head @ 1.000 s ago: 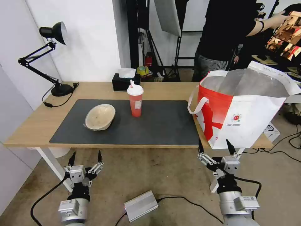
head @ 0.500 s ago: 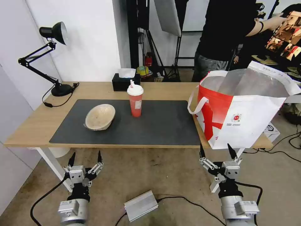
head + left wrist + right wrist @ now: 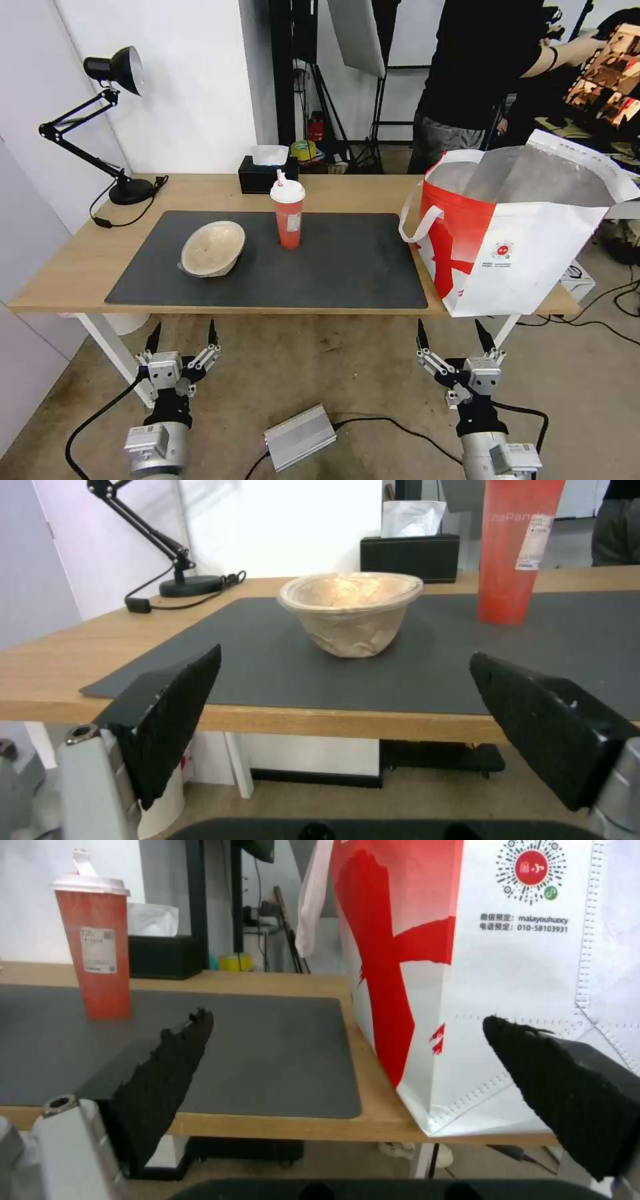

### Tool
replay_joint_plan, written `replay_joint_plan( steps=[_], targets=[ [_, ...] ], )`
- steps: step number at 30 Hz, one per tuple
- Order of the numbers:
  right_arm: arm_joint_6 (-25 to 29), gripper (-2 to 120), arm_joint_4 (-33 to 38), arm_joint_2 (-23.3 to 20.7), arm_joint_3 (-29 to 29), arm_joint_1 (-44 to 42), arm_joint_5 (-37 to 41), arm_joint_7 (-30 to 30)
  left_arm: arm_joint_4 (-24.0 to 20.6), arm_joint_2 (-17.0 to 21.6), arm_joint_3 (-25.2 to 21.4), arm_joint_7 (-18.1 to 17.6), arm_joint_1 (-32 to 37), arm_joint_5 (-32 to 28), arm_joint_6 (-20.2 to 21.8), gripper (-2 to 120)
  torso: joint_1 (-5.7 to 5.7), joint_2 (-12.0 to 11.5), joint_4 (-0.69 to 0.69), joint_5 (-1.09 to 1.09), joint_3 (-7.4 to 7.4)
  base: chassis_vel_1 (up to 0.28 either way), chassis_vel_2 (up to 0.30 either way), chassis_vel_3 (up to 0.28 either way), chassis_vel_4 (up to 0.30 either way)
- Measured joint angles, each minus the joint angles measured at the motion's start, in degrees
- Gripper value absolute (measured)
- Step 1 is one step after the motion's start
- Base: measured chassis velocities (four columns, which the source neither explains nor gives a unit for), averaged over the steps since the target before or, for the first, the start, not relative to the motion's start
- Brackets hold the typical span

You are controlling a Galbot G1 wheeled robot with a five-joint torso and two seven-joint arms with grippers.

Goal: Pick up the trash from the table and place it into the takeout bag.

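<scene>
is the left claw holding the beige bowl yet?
No. The left claw is open in front of the table edge, apart from the beige bowl on the mat.

"malayouhuocy", "010-58103931" on takeout bag [image 3: 533, 990]

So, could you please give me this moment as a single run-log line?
left gripper: open, low before table | right gripper: open, before takeout bag | beige bowl, red cup: on mat

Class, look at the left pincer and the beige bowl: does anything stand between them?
No object does. The open left pincer is held before the table's front edge; the beige bowl sits on bare mat straight ahead.
</scene>
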Motion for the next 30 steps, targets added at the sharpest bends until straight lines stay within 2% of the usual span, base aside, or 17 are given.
replay_joint_plan(
  steps=[14, 21, 30],
  targets=[
    [-0.11, 100, 0.97, -0.49, -0.78, 1.3, 0.96, -0.38, -0.18, 0.01, 0.02, 0.0, 0.2, 0.0, -0.03, 100, 0.0, 0.0, 0.0, 0.0, 0.0, 0.0, 0.0, 0.0, 0.0],
    [-1.41, 100, 4.42, -4.48, -3.6, 5.8, 7.35, -6.22, -0.23, 0.22, 0.14, 0.0, 0.17, 0.0, -0.04, 100, 0.0, 0.0, 0.01, 0.0, 0.0, 0.0, 0.0, 0.0, 0.0],
    [-3.62, 100, 6.69, -7.16, -6.71, 8.95, 11.87, -8.83, 0.19, 0.69, 0.94, 0.08, -0.68, 0.12, 0.18, 100, 0.01, 0.0, 0.0, 0.0, 0.01, 0.0, 0.0, 0.0, 0.0]
  ],
)
